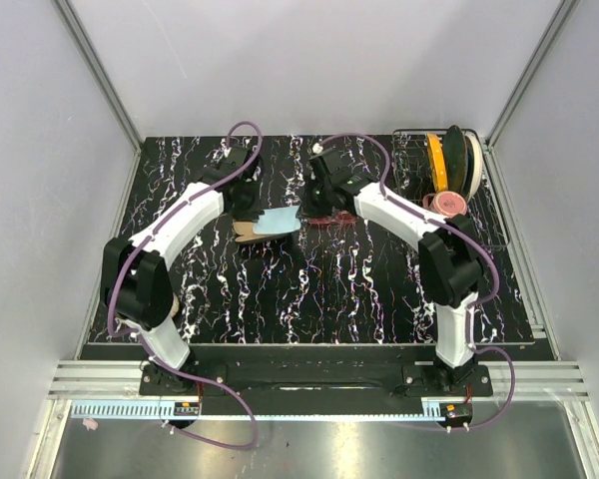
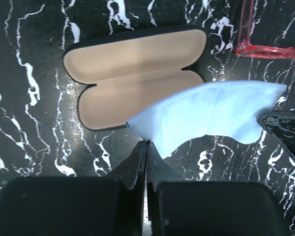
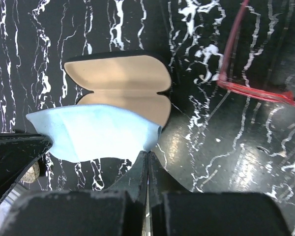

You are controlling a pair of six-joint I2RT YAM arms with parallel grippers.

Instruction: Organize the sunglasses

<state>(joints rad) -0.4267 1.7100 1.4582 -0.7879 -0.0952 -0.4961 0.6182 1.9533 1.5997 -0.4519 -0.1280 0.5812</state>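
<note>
The sunglasses (image 1: 329, 220) (image 2: 268, 49) (image 3: 255, 91), thin red-pink frame, lie on the black marbled table just right of the open black case (image 1: 246, 233) (image 2: 137, 73) (image 3: 118, 78) with its tan lining up. A light blue cloth (image 1: 277, 222) (image 2: 211, 115) (image 3: 93, 132) hangs stretched over the case's near half. My left gripper (image 1: 254, 212) (image 2: 146, 142) is shut on one corner of the cloth. At the opposite corner my right gripper (image 1: 306, 208) (image 3: 147, 152) is shut on it too. Neither gripper touches the sunglasses.
A wire rack (image 1: 479, 200) at the back right holds upright yellow and white discs (image 1: 449, 165) and a small pink item (image 1: 447, 203). Grey walls close the table on three sides. A metal rail (image 1: 309, 379) runs along the near edge.
</note>
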